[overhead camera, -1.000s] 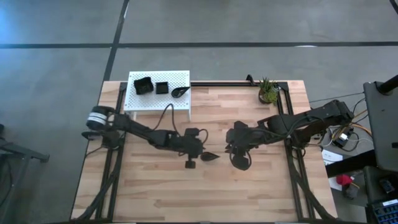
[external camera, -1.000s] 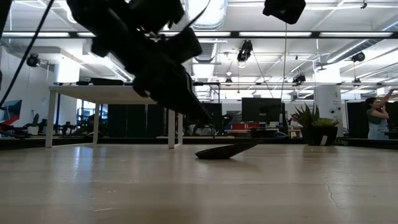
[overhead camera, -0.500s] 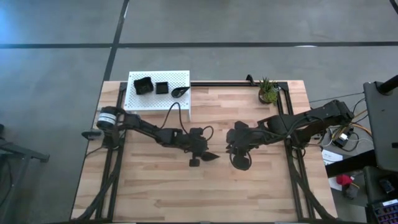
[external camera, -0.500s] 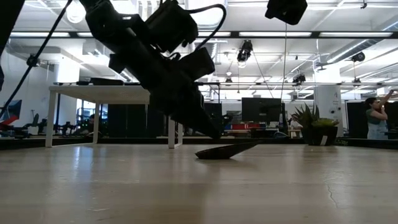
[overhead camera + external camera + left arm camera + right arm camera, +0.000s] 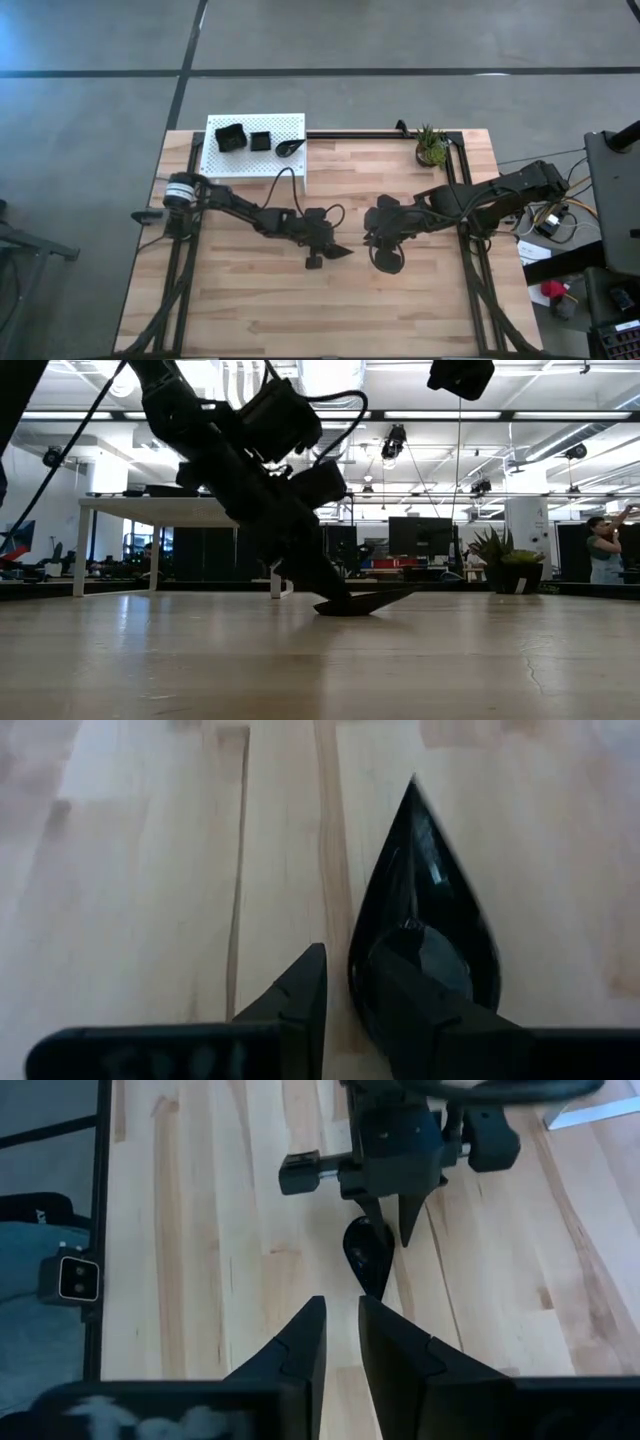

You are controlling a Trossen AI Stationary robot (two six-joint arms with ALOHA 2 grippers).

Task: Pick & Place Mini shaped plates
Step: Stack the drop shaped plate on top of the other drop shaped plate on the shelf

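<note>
A black teardrop plate (image 5: 340,252) lies flat on the wooden table near its middle; it shows in the low view too (image 5: 365,601). My left gripper (image 5: 338,995) slants down onto the plate's round end, open by a narrow gap. One finger (image 5: 415,990) is over the plate's hollow and the other (image 5: 300,1005) is outside the rim. My right gripper (image 5: 341,1342) hangs high above the table to the plate's right, narrowly open with nothing between its fingers. Three more black plates (image 5: 259,141) sit on the white platform (image 5: 225,160). My left gripper straddles the rim of the teardrop plate's round end (image 5: 358,970), slanting down from the table's left. I cannot tell whether either finger touches the rim. The plate lies flat on the table.
The white perforated platform stands at the table's far left. A small green potted plant (image 5: 431,147) stands at the far right. A black rail (image 5: 350,134) runs along the far edge. Bare wood lies toward the near edge.
My left gripper has sunk and gone a little toward the table's right, bringing its fingertips down to the teardrop plate's round end. The plate has stayed where it was.
</note>
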